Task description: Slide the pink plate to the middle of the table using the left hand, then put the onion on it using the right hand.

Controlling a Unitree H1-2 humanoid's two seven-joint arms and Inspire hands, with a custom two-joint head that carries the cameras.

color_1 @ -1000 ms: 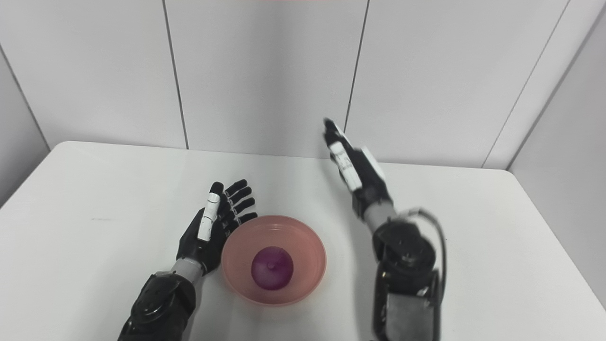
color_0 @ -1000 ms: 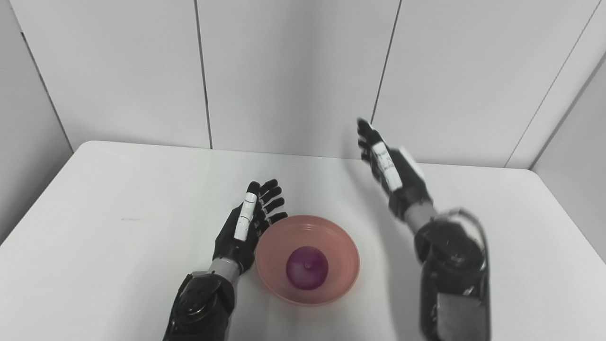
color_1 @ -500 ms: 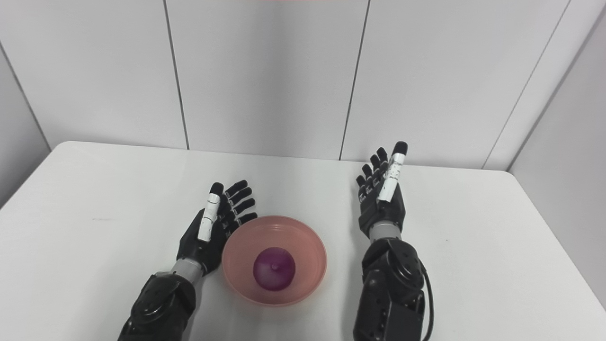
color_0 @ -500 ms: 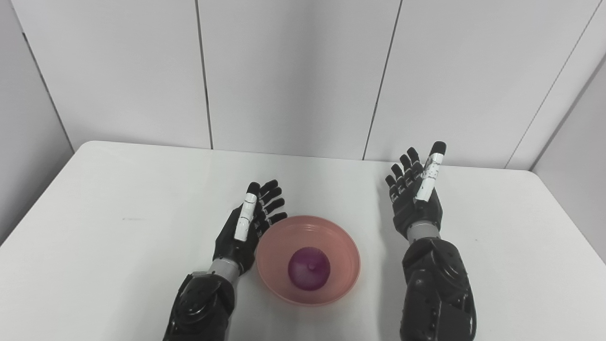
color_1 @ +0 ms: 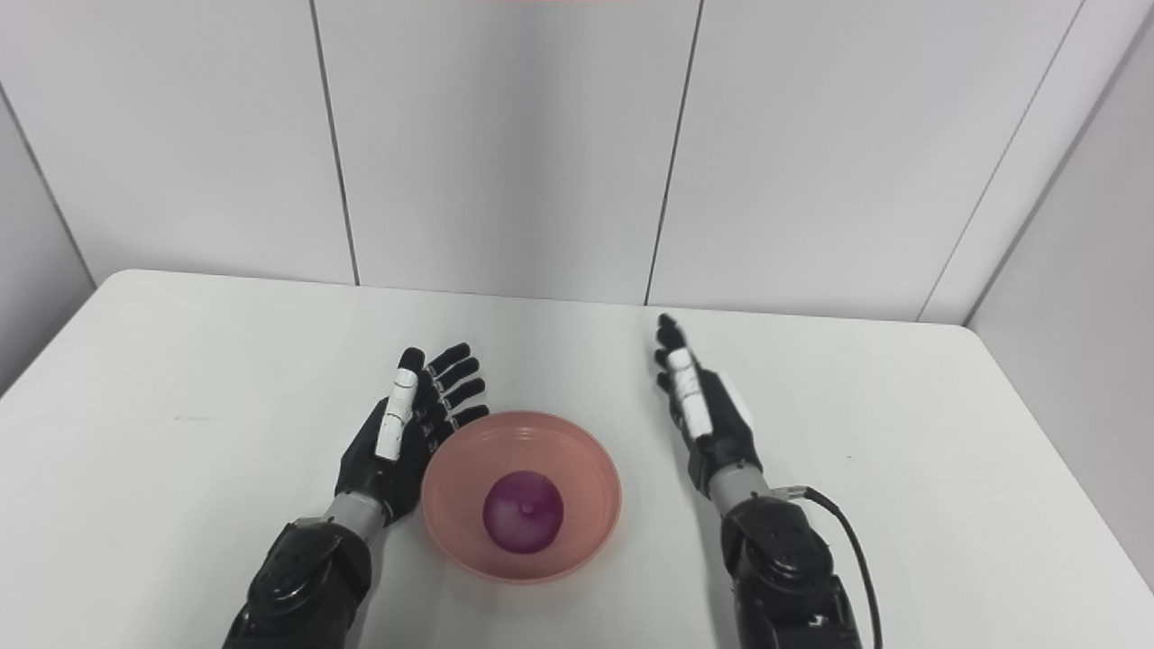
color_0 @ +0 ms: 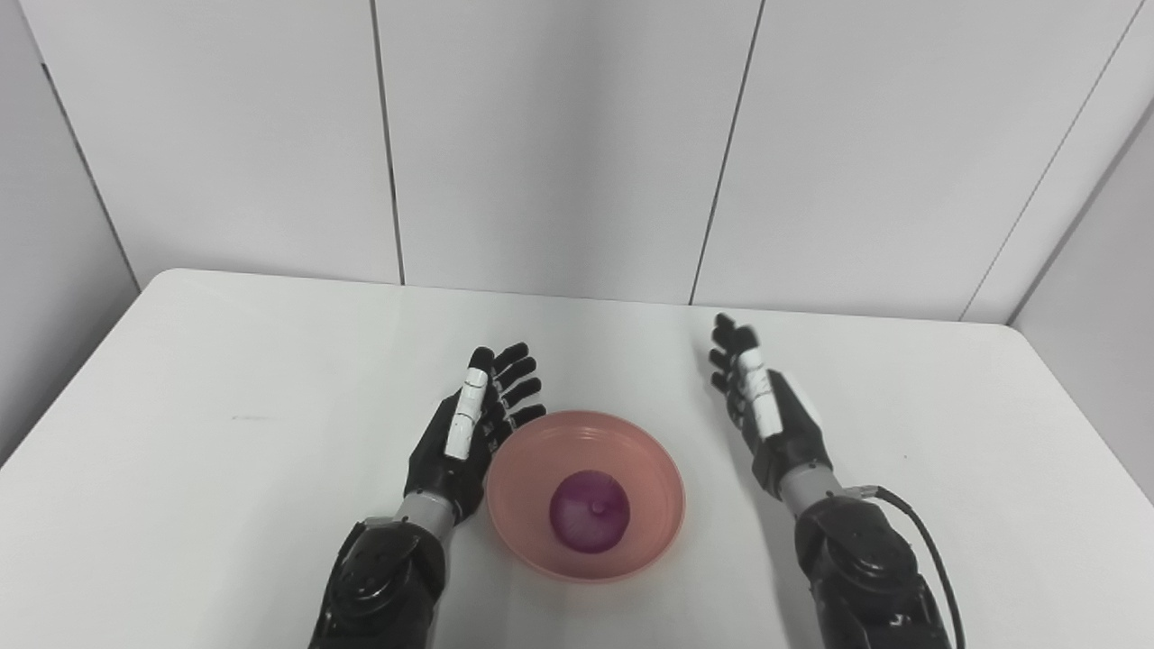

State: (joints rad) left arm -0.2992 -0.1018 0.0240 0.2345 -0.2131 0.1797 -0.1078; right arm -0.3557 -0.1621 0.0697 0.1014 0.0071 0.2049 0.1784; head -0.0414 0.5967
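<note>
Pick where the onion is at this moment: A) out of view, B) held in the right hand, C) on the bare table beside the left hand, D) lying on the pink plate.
D: the onion lies in the middle of the pink plate, and both the left hand and the right hand are open and hold nothing.

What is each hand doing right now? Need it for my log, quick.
Left hand: open, holding nothing, beside the pink plate.
Right hand: open, holding nothing; the onion lies on the plate.
</note>
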